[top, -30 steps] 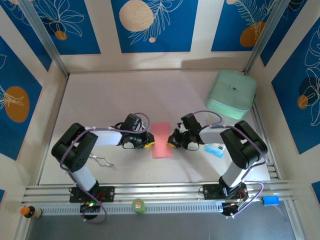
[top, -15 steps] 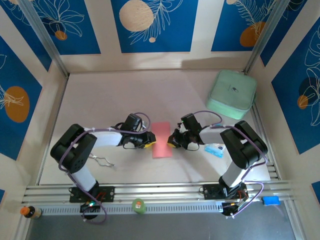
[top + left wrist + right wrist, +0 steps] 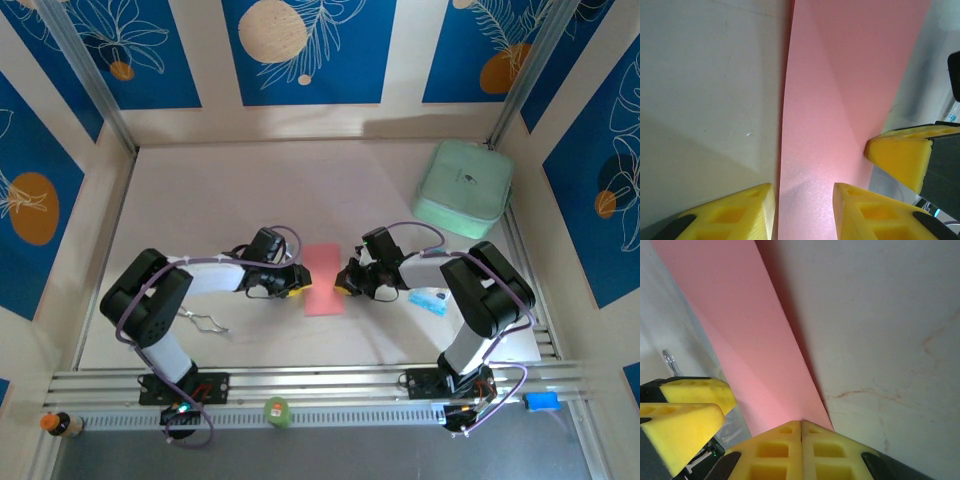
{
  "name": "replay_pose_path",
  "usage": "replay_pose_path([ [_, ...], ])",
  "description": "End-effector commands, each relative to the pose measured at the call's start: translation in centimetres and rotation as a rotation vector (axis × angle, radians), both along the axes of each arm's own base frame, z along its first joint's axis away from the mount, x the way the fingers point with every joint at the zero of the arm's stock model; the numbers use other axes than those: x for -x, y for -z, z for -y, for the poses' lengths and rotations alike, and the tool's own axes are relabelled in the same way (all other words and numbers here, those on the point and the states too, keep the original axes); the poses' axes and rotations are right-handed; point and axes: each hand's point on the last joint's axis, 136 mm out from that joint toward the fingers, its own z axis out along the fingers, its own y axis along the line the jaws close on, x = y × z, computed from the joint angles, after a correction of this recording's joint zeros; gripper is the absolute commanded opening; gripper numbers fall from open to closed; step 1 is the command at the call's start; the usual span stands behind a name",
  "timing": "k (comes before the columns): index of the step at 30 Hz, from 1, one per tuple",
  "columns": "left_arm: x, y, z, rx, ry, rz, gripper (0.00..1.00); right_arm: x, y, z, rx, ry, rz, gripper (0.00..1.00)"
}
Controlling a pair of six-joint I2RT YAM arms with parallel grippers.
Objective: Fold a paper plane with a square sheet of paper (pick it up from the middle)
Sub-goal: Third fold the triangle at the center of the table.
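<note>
The square sheet of paper [image 3: 323, 280] is pink-red and lies mid-table, folded into a narrow strip with a diagonal crease [image 3: 840, 90]. My left gripper [image 3: 298, 287] sits at its left edge. Its yellow jaws stand apart over the strip [image 3: 804, 200] with nothing pinched. My right gripper [image 3: 342, 285] is at the strip's right edge. In the right wrist view its gripper [image 3: 801, 422] is shut, and the paper's edge [image 3: 740, 330] meets the right-hand finger, to the right of the seam between the pads. That edge is lifted slightly and casts a shadow on the table.
A mint-green case [image 3: 463, 188] stands at the back right. A small blue-and-white packet [image 3: 428, 299] lies by the right arm. A wire clip [image 3: 205, 322] lies near the left arm's base. The front rail holds a green item [image 3: 276, 411].
My left gripper's jaws have spread apart at the paper's left edge. The right gripper stays shut and the paper has hardly moved.
</note>
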Motion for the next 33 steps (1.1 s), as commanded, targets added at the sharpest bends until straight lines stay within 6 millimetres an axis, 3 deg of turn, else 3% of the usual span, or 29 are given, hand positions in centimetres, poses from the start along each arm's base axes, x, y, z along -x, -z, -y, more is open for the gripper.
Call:
replay_pose_path([
  [1, 0.6, 0.2, 0.7, 0.001, 0.049, -0.018, 0.35, 2.2, 3.1, 1.8, 0.094, 0.028, -0.115, 0.01],
  [23, 0.2, -0.8, 1.9, 0.086, 0.047, 0.024, 0.31, 2.3, 3.1, 2.0, 0.091, 0.032, -0.119, 0.01],
  [33, 0.2, -0.7, 0.9, 0.036, 0.025, 0.029, 0.25, 2.2, 2.8, 1.6, 0.07, 0.016, -0.094, 0.01],
])
